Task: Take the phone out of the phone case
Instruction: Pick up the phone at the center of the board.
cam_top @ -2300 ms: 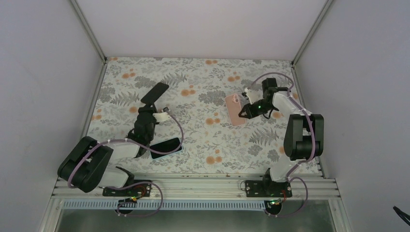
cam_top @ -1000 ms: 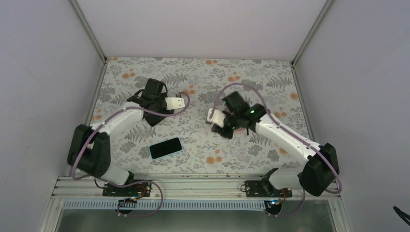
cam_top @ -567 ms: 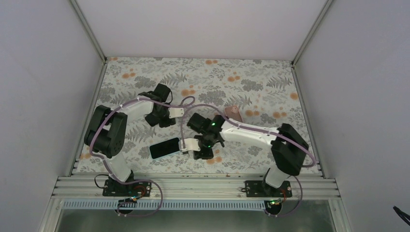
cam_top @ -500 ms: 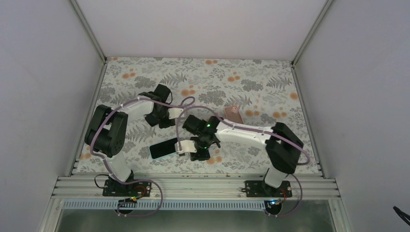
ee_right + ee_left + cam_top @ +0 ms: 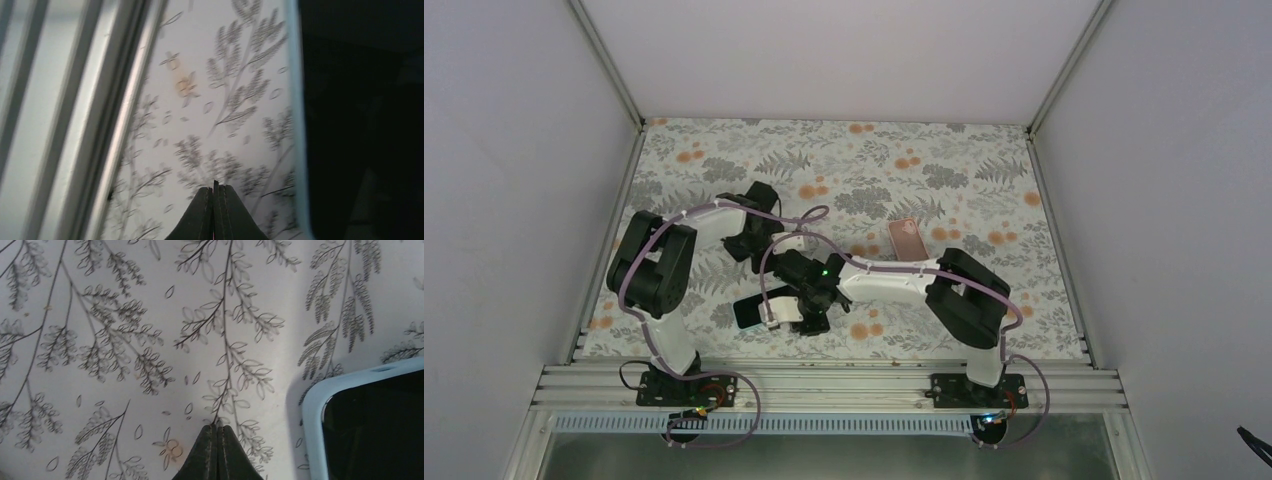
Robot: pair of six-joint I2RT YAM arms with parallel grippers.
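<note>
Phone (image 5: 750,311) lies screen up in its pale blue case (image 5: 311,410) on the flowered table (image 5: 984,180), near the front, left of middle. From above, the 2 arms fold inward over it, the right one stretched low across.

Left wrist: the left gripper (image 5: 218,429) is pinched together, empty, near the case corner.

Right wrist: the right gripper (image 5: 216,186) is pinched together too, beside the case's long edge.

Overhead; both wrists close above phone case (image 5: 312,440)

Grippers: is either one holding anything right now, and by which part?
Nothing is held. The left gripper and the right gripper are both shut empty, fingertips together, beside the phone case.
</note>
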